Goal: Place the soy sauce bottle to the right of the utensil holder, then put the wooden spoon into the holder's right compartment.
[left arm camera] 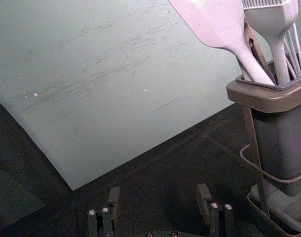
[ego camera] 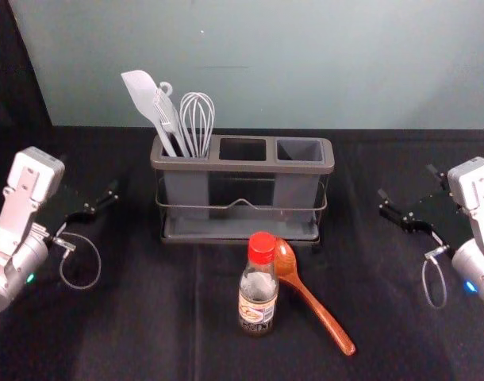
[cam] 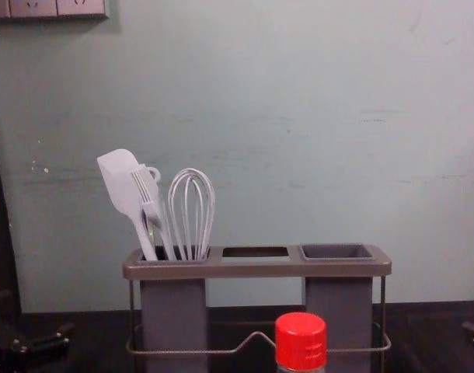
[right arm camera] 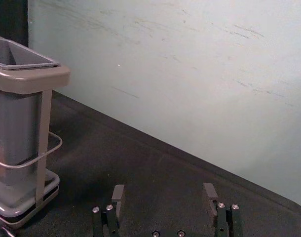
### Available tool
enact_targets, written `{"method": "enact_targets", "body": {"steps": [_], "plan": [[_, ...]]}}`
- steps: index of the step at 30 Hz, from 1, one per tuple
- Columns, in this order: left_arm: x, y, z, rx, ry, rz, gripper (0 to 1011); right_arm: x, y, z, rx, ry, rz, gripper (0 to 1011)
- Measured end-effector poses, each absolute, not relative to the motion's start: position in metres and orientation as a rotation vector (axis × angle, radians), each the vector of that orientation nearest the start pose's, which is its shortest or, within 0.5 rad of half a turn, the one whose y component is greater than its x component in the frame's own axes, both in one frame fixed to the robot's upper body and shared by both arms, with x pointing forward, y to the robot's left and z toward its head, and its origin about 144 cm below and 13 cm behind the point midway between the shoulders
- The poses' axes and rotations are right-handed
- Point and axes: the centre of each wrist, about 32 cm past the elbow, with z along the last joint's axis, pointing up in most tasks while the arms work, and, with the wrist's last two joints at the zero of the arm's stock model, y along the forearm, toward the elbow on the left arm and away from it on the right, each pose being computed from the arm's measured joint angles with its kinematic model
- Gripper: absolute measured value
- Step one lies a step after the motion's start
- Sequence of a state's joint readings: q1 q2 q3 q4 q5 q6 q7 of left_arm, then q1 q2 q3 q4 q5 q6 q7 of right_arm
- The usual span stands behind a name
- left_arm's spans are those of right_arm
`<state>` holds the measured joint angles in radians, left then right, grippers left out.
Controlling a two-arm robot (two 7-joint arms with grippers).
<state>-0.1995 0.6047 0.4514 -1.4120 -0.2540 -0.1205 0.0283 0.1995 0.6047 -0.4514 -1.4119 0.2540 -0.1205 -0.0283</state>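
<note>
My left gripper (ego camera: 90, 181) is open off the left of the utensil holder (ego camera: 242, 166); its fingers stand apart in the left wrist view, the gripper (left arm camera: 159, 190) holding nothing. Off the holder's right, my right gripper (ego camera: 407, 181) is open too, and the right wrist view has that gripper (right arm camera: 164, 188) with nothing between its fingers. The soy sauce bottle (ego camera: 258, 297), red-capped, stands upright in front of the holder, right of its middle. Touching or very near its right side, the wooden spoon (ego camera: 313, 303) lies slanted, bowl toward the holder, handle toward the front right. The right compartment (ego camera: 299, 150) holds nothing visible.
A white spatula (cam: 122, 183), a brush (cam: 148, 190) and a whisk (cam: 192, 210) stand in the holder's left compartment. Behind the black-covered table (ego camera: 147, 317) rises a pale green wall (ego camera: 305, 63). Dark cloth shows between the holder and my right gripper.
</note>
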Motion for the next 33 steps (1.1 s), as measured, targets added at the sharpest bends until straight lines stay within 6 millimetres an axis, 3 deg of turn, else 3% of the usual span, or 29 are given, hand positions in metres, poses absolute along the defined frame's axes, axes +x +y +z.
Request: {"method": "enact_targets", "body": {"steps": [33], "plan": [[0.4886,0.3097,1.1398,0.304,-0.285,1.248,1000,0.4886,-0.3097,1.1398,-0.305,-0.285,-1.248,1002]]}}
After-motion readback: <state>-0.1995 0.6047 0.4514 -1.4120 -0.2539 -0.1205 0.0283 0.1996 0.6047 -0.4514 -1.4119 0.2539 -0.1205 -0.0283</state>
